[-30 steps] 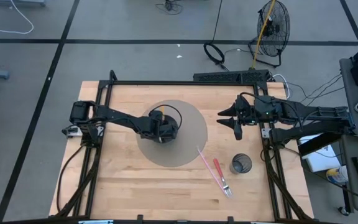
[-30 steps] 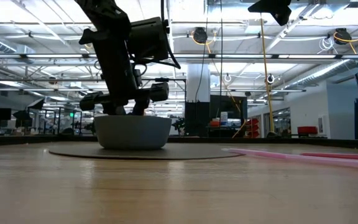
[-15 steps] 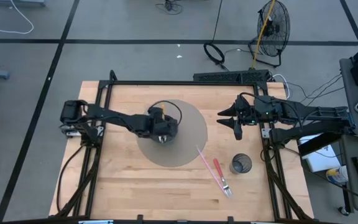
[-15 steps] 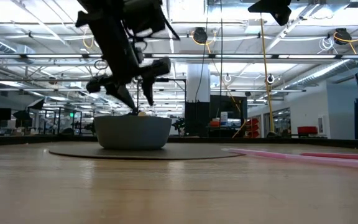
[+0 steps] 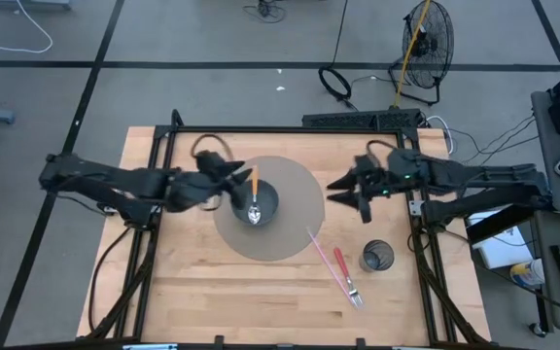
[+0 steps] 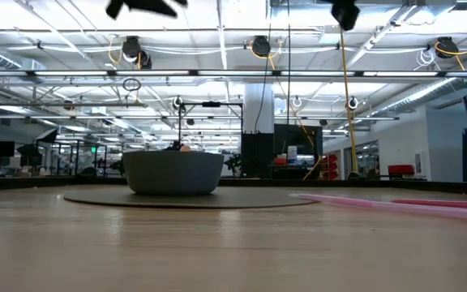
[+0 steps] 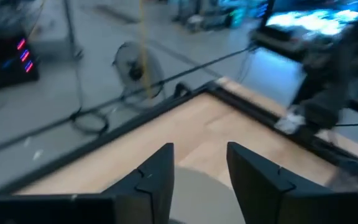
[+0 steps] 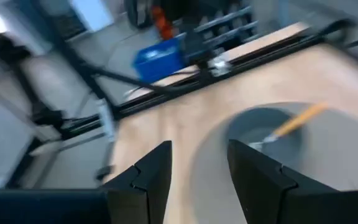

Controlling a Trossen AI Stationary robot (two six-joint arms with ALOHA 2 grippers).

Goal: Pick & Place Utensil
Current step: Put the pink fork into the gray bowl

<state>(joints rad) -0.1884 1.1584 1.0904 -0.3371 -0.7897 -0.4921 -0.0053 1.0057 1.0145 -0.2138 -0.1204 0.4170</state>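
Observation:
A grey bowl (image 5: 258,202) stands on a round grey mat (image 5: 295,199). A spoon with an orange handle (image 5: 254,181) rests in it, the metal end (image 5: 255,213) down in the bowl and the handle leaning on the far rim. My left gripper (image 5: 233,179) hovers open just left of the bowl, high in the low view (image 6: 140,6). My right gripper (image 5: 346,194) hangs open right of the mat and faces the bowl (image 8: 265,132) and the spoon (image 8: 298,118). Neither gripper touches anything.
A pink stick (image 5: 321,255) and a red-handled fork (image 5: 346,276) lie on the wood toward the near right. A smoky see-through cup (image 5: 377,257) stands beside them. Black frame rails run along the table's left, far and right edges.
My left gripper has risen out of the bowl, leaving the spoon in the bowl with its orange handle uncovered. My right gripper has shifted a little toward the bowl.

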